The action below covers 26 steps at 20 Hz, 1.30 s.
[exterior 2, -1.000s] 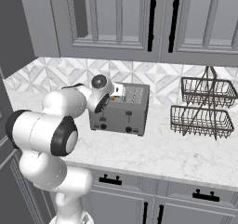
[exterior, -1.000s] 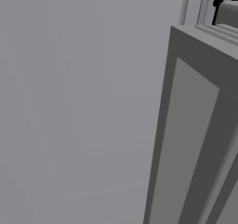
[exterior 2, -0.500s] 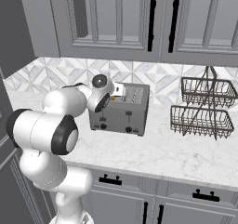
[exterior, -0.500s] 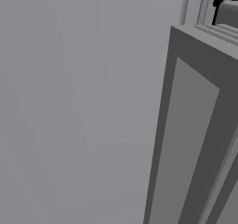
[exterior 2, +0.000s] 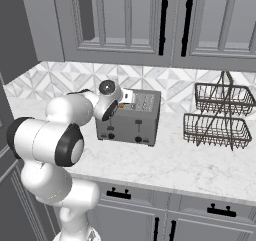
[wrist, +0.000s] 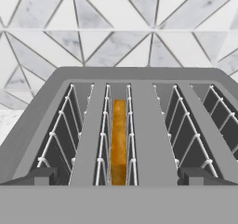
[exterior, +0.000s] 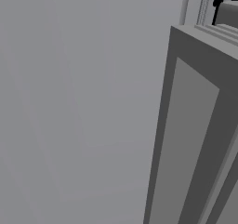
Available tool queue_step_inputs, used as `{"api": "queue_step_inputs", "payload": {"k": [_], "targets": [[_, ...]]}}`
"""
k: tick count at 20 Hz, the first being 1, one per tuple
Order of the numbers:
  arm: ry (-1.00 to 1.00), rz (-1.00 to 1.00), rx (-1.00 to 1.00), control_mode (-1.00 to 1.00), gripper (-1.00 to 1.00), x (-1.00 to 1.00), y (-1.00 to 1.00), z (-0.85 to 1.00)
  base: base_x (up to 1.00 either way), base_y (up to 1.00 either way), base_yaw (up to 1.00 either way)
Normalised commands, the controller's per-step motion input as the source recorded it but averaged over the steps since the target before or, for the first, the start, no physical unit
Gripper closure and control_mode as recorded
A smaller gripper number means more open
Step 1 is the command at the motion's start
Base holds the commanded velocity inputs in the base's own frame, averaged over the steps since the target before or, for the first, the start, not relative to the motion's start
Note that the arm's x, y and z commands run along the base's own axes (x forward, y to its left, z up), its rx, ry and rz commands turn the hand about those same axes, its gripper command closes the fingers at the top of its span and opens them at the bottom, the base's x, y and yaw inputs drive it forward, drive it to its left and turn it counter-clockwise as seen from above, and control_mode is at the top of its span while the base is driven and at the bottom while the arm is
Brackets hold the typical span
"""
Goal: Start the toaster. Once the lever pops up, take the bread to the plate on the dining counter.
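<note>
The bread (wrist: 119, 141) sits down in the toaster (exterior 2: 131, 119); my gripper (wrist: 119, 176) hangs spread wide above it; lifting and plating remain.

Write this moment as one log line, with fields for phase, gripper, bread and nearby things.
phase: at toaster | gripper: open, above slots | bread: in second slot from left, top edge visible | nearby: wire basket rack on counter

no readable text, labels or numbers on anything here.
</note>
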Motion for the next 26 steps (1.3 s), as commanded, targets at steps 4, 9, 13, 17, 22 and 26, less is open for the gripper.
{"api": "queue_step_inputs", "payload": {"k": [4, 9, 13, 17, 22, 26], "targets": [[0.0, 0.0, 0.0, -1.0, -1.0, 0.0, 0.0, 0.0, 0.0, 0.0, 0.0], [0.0, 0.0, 0.0, -1.0, -1.0, 0.0, 0.0, 0.0, 0.0, 0.0, 0.0], [0.0, 0.0, 0.0, -1.0, -1.0, 0.0, 0.0, 0.0, 0.0, 0.0, 0.0], [0.0, 0.0, 0.0, -1.0, -1.0, 0.0, 0.0, 0.0, 0.0, 0.0, 0.0], [0.0, 0.0, 0.0, -1.0, -1.0, 0.0, 0.0, 0.0, 0.0, 0.0, 0.0], [0.0, 0.0, 0.0, -1.0, -1.0, 0.0, 0.0, 0.0, 0.0, 0.0, 0.0]]}}
